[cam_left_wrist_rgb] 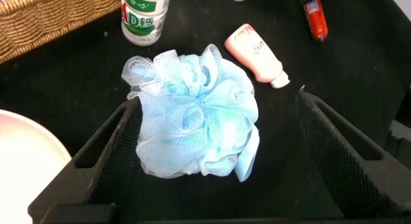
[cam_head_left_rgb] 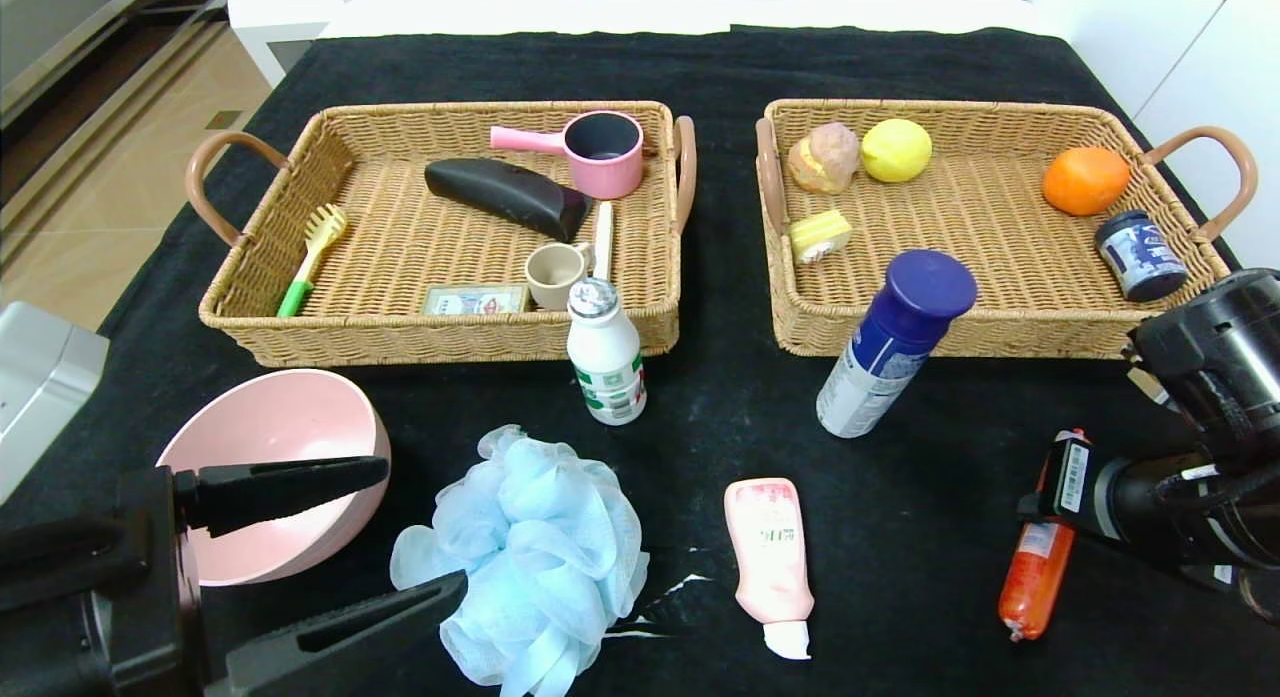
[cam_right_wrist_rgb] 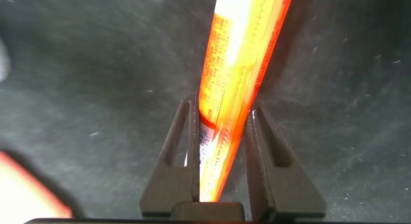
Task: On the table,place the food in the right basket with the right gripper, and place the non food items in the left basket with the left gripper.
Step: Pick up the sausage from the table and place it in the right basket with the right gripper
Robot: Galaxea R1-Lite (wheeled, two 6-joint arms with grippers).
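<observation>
Gripping the sausage stick (cam_right_wrist_rgb: 234, 76) around its middle, my right gripper (cam_right_wrist_rgb: 221, 156) is clenching its fingers (cam_right_wrist_rgb: 183, 153) on both sides of it, its long axis running straight out past the fingertips, low over the counter (cam_head_left_rgb: 930, 497). I'm judging the right basket (cam_head_left_rgb: 1000, 327) lies ahead of them. My left gripper (cam_left_wrist_rgb: 212, 147) is hanging released, fingers straddling the blue bath pouf (cam_left_wrist_rgb: 196, 118).

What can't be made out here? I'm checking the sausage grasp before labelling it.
- Right gripper, shut on the sausage: in the head view the arm hides its fingers.
- Sausage ends: cut off in the right wrist view.
- Small white bottle: top cut off in the left wrist view.
</observation>
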